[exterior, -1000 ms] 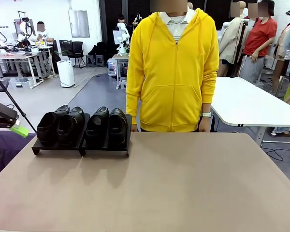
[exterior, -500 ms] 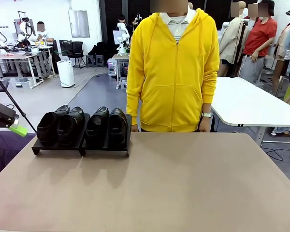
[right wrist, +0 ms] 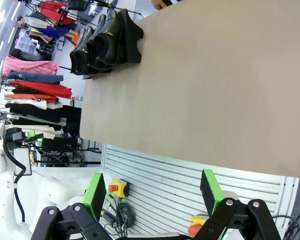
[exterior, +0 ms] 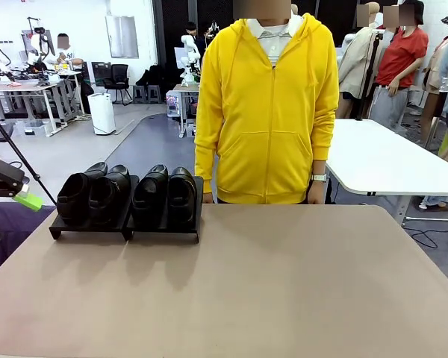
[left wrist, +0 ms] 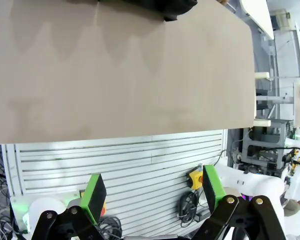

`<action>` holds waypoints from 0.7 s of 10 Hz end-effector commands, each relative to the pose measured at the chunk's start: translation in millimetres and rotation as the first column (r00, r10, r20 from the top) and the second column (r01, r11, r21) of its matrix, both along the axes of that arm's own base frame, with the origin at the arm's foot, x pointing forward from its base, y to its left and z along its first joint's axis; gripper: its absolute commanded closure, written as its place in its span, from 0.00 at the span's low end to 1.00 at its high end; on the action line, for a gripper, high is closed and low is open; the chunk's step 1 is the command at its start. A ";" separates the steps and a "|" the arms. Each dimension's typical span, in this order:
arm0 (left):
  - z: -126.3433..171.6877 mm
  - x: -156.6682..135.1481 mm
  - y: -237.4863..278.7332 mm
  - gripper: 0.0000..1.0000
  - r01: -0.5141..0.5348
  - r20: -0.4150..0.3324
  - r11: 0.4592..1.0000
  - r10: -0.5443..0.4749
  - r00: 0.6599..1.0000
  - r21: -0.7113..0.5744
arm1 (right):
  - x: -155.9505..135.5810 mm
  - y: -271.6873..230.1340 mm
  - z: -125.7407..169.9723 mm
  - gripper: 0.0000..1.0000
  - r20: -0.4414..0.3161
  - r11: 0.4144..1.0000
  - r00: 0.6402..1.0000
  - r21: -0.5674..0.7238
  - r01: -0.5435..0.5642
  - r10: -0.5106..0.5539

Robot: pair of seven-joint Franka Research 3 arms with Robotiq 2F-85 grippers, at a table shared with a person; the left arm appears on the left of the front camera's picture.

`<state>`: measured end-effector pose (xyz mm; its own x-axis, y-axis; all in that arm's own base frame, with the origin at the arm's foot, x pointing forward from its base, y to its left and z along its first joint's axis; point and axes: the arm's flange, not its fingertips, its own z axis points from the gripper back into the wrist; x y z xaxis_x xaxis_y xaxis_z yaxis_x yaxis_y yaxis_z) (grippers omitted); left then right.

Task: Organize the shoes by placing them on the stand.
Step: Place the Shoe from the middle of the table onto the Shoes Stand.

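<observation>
The shoes point(exterior: 127, 195), all four, sit side by side on the stand point(exterior: 164, 231) at the table's point(exterior: 284, 283) far left, toes away from the robot. The left gripper point(left wrist: 152, 197) and right gripper point(right wrist: 152, 192) hang off the near edge, jaws spread and empty. The job looks done; the likeliest slip now is an arm sweep nudging the rack, sliding a loafer down its slope

Robotics lab — workbenches point(exterior: 26, 88), office chairs point(exterior: 118, 77), clothes racks point(right wrist: 37, 92).
</observation>
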<state>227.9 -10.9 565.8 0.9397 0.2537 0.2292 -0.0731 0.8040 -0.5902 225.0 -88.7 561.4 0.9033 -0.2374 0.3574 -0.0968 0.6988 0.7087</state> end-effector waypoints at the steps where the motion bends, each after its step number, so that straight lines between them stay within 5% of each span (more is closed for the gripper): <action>1: -0.8 -0.2 2.6 0.00 0.012 0.014 1.000 -0.011 1.000 -0.011 | -0.2 0.0 2.1 0.00 0.017 1.000 1.000 0.009 -0.007 0.007; 7: -0.8 -0.2 2.6 0.00 0.012 0.014 1.000 -0.011 1.000 -0.011 | -0.2 0.0 2.1 0.00 0.017 1.000 1.000 0.009 -0.007 0.007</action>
